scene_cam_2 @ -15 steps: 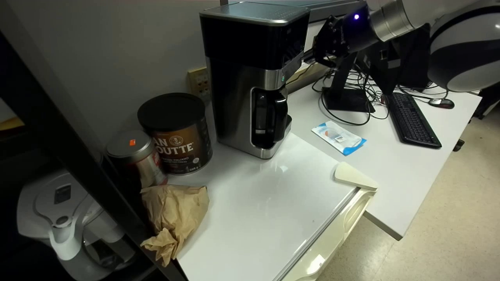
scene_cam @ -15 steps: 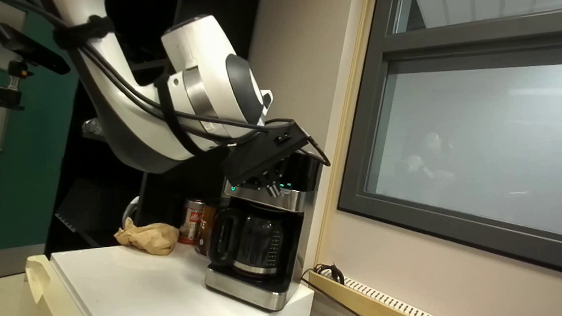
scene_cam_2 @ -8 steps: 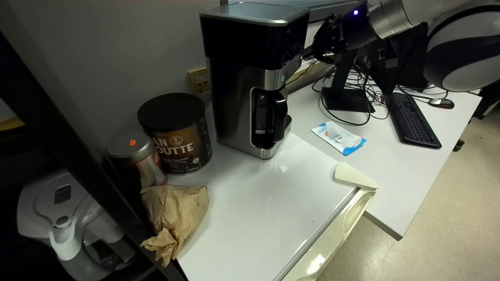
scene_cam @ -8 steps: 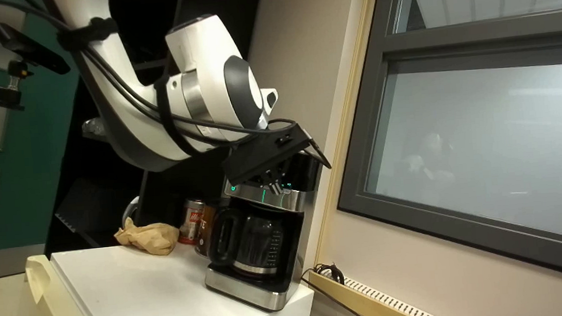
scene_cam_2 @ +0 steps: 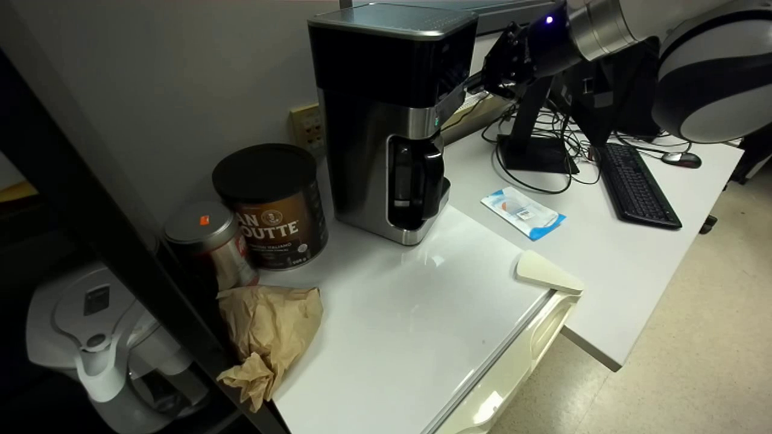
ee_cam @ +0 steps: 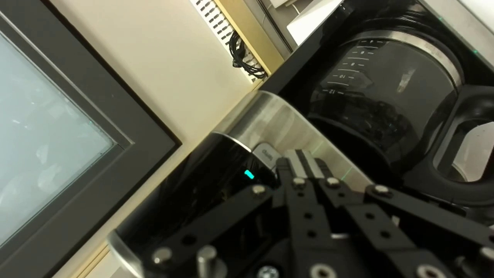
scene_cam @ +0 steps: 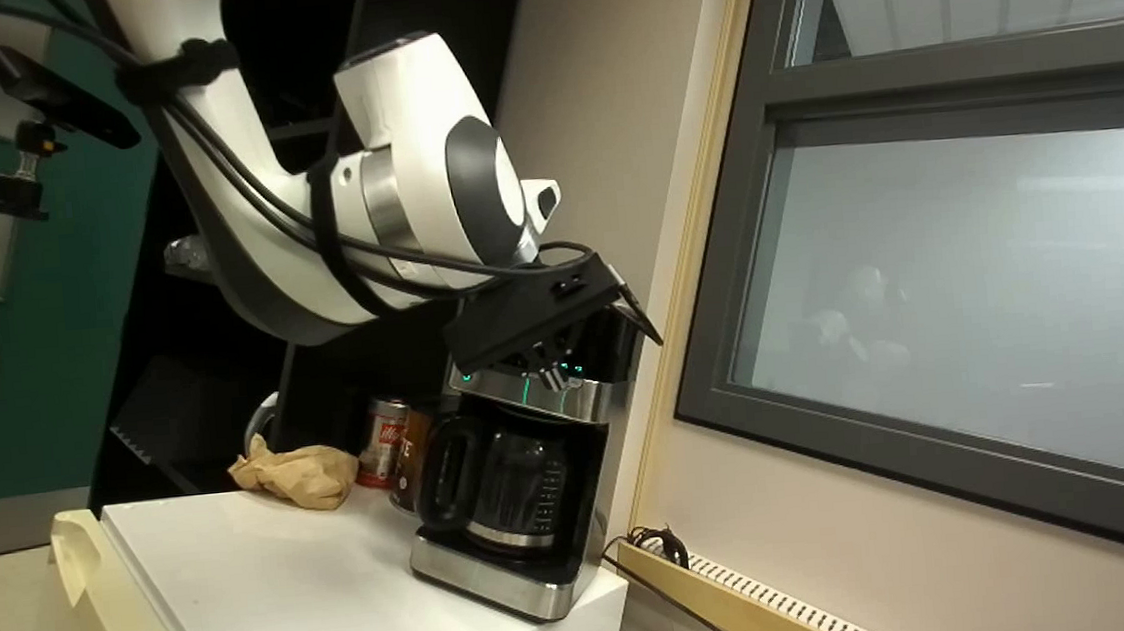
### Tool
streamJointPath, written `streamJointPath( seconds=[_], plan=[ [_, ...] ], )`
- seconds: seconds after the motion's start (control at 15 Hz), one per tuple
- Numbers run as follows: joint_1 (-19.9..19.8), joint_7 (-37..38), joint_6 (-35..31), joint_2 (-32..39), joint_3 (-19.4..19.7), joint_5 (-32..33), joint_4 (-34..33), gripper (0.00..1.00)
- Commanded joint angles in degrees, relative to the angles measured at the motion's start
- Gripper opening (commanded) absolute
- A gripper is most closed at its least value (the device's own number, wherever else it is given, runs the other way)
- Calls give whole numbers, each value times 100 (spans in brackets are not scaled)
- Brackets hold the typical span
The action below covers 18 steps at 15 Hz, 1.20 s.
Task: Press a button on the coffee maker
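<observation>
coffee maker (scene_cam_2: 362,157) at a bench (scene_cam_2: 392,325) corner, gripper (ee_cam: 304,163) at its front, fingers together, just beside a grey button (ee_cam: 265,153), contact unclear, bag (scene_cam_2: 274,331) at the opposite edge

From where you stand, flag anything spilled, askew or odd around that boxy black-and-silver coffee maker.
No spill or damage shows; the coffee maker stands upright with its dark glass carafe inside. What stands out: the crumpled brown paper bag, lying at the edge of the white cabinet top like discarded wrapping.

The white top (scene_cam_2: 392,337) carries the coffee maker (scene_cam_2: 368,132), brown canister (scene_cam_2: 274,211), smaller can (scene_cam_2: 214,241) and paper bag (scene_cam_2: 274,328)
</observation>
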<state>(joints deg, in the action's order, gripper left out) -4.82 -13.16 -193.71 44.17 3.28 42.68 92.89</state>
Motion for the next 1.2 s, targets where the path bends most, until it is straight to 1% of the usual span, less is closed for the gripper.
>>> streamJointPath(
  seconds=[0.0,0.2,0.47,0.73,0.93,1.13],
  plan=[
    [-196,-31,28,135,-283,65,-154,1],
    [-310,-39,8,116,-423,102,-103,1],
    [-472,-78,-174,-167,-596,298,297,1],
    [-525,-92,-332,-824,-642,945,1202,1],
    [-527,-100,-399,-1410,-573,1493,1968,0],
    [-587,-100,-438,-1885,-539,1982,2536,0]
  ],
)
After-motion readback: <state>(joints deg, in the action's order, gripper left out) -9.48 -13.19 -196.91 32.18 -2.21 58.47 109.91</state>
